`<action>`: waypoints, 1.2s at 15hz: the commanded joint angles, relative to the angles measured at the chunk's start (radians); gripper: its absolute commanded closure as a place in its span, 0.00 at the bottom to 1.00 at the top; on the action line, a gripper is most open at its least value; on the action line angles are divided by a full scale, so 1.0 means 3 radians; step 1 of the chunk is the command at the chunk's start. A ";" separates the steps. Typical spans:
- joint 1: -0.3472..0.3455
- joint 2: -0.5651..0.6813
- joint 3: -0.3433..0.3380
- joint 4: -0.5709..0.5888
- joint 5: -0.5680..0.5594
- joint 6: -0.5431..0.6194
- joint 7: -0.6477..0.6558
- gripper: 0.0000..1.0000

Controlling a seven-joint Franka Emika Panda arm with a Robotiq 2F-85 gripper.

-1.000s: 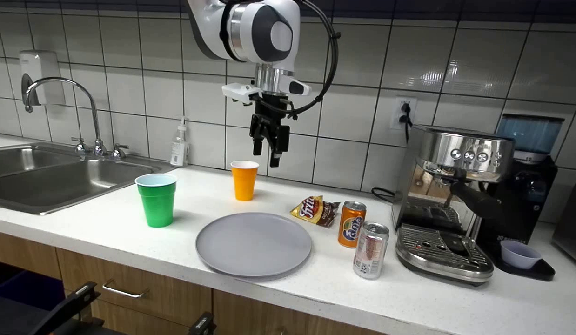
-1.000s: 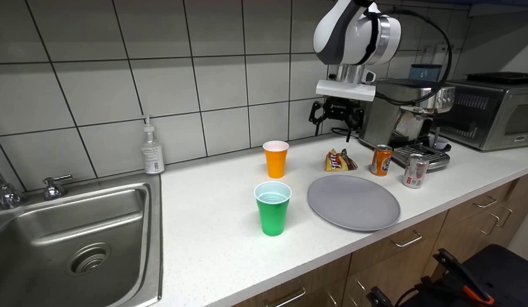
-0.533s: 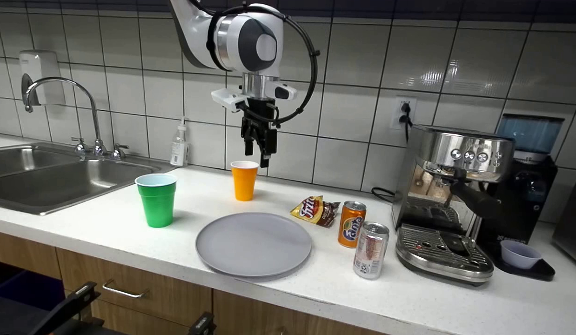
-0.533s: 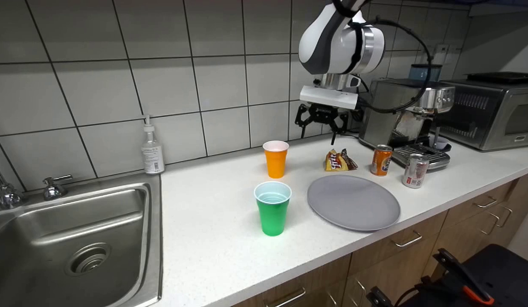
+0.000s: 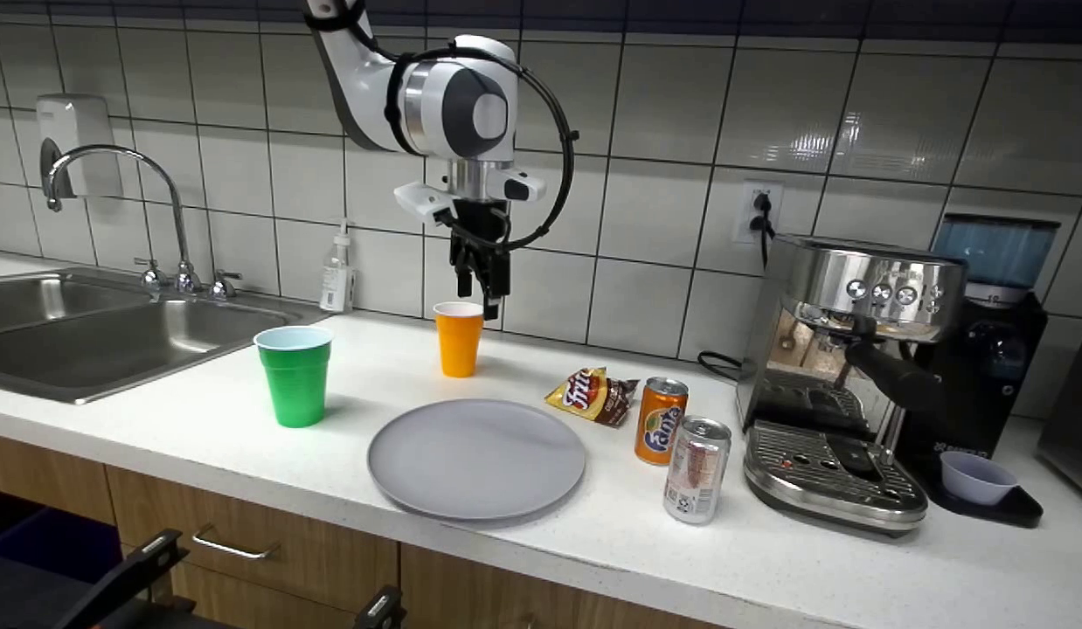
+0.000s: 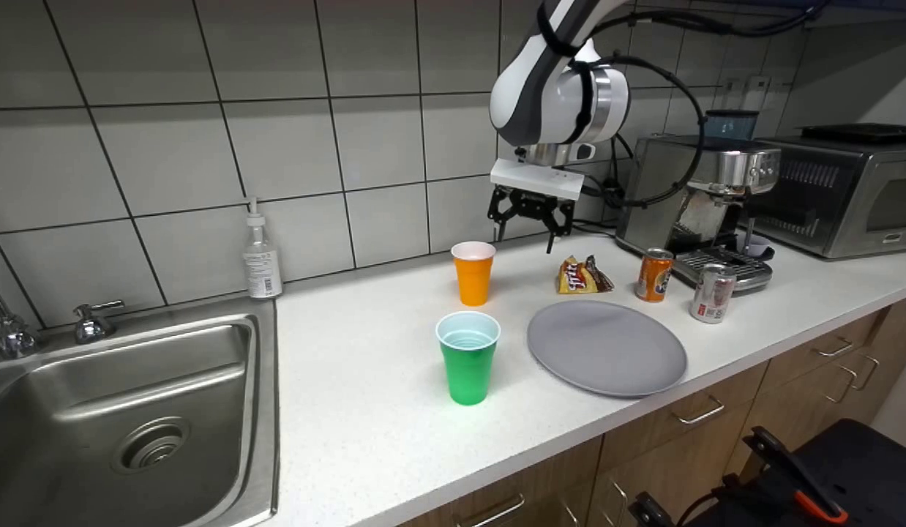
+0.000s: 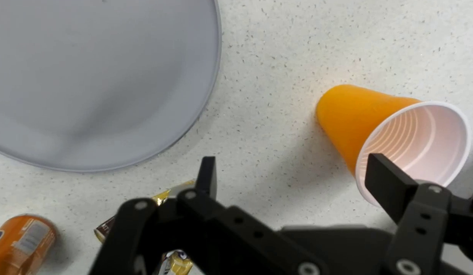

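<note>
My gripper (image 5: 478, 297) is open with nothing between its fingers. It hangs pointing down above the white counter; it also shows in an exterior view (image 6: 525, 240) and in the wrist view (image 7: 292, 168). The nearest thing is an upright orange cup (image 5: 459, 342), (image 6: 473, 277) with a white inside. In the wrist view the right finger overlaps the rim of this cup (image 7: 358, 114); I see no grip on it. A Fritos bag (image 5: 593, 396), (image 6: 583, 275) lies on the counter, partly hidden behind the left finger in the wrist view.
A grey plate (image 5: 476, 459) lies near the counter's front edge. A green cup (image 5: 294, 380), an orange Fanta can (image 5: 660, 421) and a silver can (image 5: 697, 472) stand upright. A coffee machine (image 5: 838, 288), a sink (image 6: 259, 410), a soap bottle (image 6: 262, 260) and the tiled wall surround them.
My gripper has moved left in both exterior views, from above the bag's side toward the orange cup, and slightly down. It stays open. The things on the counter have not moved.
</note>
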 commanded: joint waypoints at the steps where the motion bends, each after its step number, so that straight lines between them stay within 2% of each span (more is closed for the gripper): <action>1: 0.0065 0.0180 -0.0024 0.0229 -0.0051 0.0015 0.0172 0.00; 18: 0.0233 0.0675 -0.0111 0.0737 -0.0095 0.0006 0.0374 0.00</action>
